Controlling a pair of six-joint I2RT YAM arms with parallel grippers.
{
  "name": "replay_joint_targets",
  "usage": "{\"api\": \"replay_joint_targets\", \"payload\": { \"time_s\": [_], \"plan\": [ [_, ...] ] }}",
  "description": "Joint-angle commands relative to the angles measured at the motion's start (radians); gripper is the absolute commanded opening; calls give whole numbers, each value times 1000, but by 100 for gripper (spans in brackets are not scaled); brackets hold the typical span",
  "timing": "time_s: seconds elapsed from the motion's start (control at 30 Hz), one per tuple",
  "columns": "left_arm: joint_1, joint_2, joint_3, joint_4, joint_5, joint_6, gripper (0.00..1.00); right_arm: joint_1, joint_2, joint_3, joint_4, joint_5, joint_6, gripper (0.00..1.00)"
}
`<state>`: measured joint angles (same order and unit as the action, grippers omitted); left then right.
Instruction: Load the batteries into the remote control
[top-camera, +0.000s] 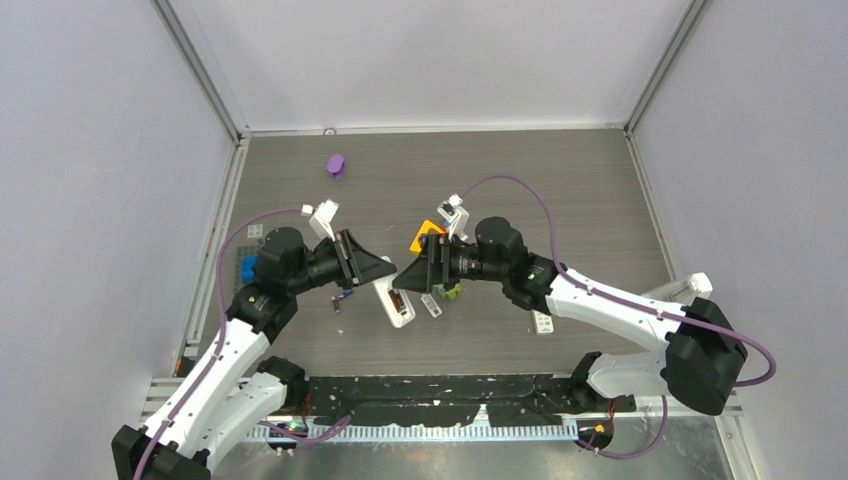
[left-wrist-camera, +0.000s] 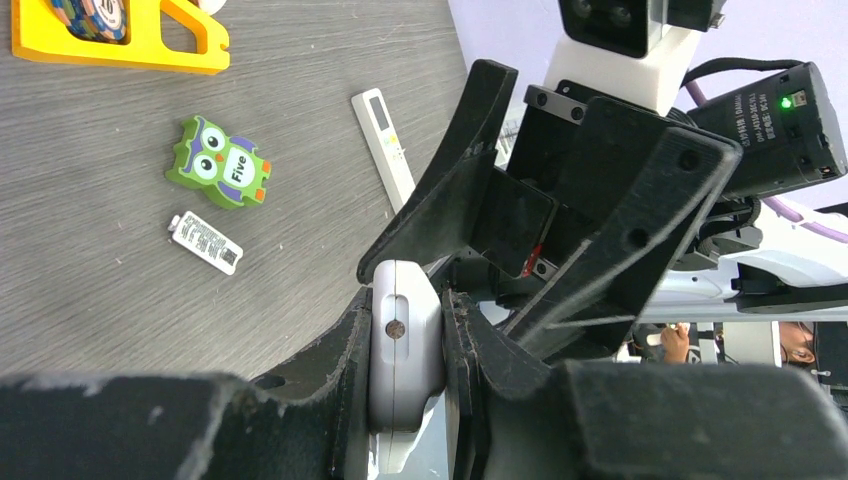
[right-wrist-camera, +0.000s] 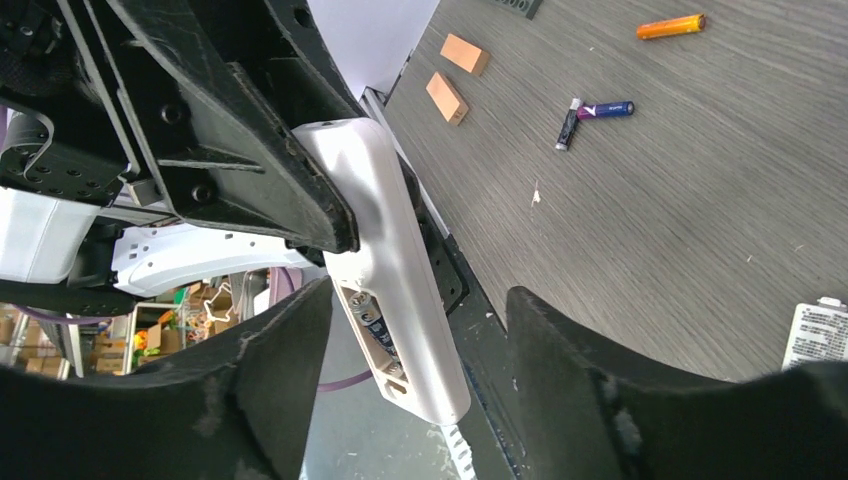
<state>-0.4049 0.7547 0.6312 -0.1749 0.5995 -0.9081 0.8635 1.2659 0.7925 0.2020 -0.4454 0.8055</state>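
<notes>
From my station, the left gripper (left-wrist-camera: 408, 300) is clamped on the white remote control (right-wrist-camera: 385, 230). Its two fingers pinch the body from both flat sides and hold it up off the wood-grain table (top-camera: 560, 200). In the right wrist view the remote hangs at a slant with its battery bay (right-wrist-camera: 375, 335) uncovered and facing the camera. Something dark and bluish sits in the bay, though I cannot tell what it is.

The right gripper (right-wrist-camera: 420, 300) is spread wide with one finger on each side of the remote's lower end (a clear gap shows on the far side), and it grips nothing.

The loose batteries lie on the table, well apart from the remote. The orange battery (right-wrist-camera: 671, 27) is alone. The purple battery (right-wrist-camera: 605, 109) and dark battery (right-wrist-camera: 568, 124) meet end to end in a bent line. Two tan blocks (right-wrist-camera: 455, 75) lie near them.

The left wrist view shows a green owl block marked "Five" (left-wrist-camera: 220, 162). A small white labelled piece (left-wrist-camera: 206, 241) is just below it and a second, slim white remote (left-wrist-camera: 383, 145) is to its right. A yellow frame (left-wrist-camera: 120, 40) lies at the top edge.
</notes>
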Motion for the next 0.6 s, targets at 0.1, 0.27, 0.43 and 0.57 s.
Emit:
{"api": "replay_joint_targets", "payload": {
  "time_s": [0.1,0.27,0.43,0.57],
  "plan": [
    [-2,-17,16,49,23,14,0,-2,29,2,74,-44,36,58],
    [-2,-20,17,47,26,14,0,-5,45,-3,87,-52,48,54],
    [-2,-30,24,33,7,0,0,-4,51,-5,71,-50,33,53],
    [-2,-42,51,-33,-22,-31,0,-3,43,-2,28,-26,-17,52]
  ]
}}
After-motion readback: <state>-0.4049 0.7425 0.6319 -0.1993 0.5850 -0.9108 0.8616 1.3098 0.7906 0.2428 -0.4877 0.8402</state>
